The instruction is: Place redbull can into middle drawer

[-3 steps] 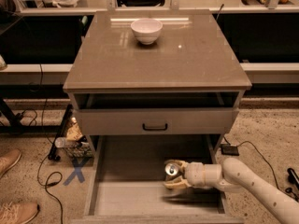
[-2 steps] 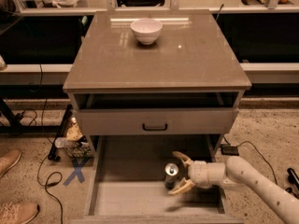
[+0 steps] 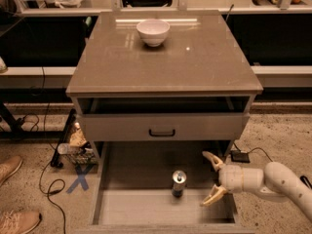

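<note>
Now my gripper point(image 3: 210, 179) hangs over the right side of the drawer point(image 3: 131, 209), fingers point(image 3: 213, 161) spread wide and holding nothing, while the can point(image 3: 179, 182) stands upright on its floor just beside them.

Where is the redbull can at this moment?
The redbull can stands upright in the middle drawer, low centre of the camera view, just left of the open gripper.

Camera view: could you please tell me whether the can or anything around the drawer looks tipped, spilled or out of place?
Nothing stands out. The redbull can stands upright on the middle drawer floor, with no spill visible. The tool is open, just right of the can and clear of it.
</note>
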`<control>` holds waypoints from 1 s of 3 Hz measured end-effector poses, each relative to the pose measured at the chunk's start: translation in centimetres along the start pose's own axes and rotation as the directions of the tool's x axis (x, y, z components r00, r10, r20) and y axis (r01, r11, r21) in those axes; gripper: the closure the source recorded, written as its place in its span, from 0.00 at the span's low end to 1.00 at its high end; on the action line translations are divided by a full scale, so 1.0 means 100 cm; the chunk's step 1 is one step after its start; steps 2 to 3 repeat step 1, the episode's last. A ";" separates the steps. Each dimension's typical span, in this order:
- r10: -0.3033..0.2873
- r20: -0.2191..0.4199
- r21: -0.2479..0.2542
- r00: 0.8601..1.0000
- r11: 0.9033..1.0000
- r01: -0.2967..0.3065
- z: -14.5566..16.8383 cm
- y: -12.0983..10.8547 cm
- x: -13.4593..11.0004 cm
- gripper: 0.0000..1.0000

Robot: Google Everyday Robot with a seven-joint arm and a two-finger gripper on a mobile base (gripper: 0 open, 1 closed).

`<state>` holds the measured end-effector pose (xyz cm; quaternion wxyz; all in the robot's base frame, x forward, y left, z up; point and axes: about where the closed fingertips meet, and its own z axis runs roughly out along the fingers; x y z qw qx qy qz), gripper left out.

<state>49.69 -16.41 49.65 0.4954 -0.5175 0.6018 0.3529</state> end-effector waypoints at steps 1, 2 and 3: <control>-0.003 -0.032 0.029 0.999 1.000 0.004 -0.032 0.000 -0.010 0.00; -0.003 -0.032 0.029 0.999 1.000 0.004 -0.032 0.000 -0.010 0.00; -0.003 -0.032 0.029 0.999 1.000 0.004 -0.032 0.000 -0.010 0.00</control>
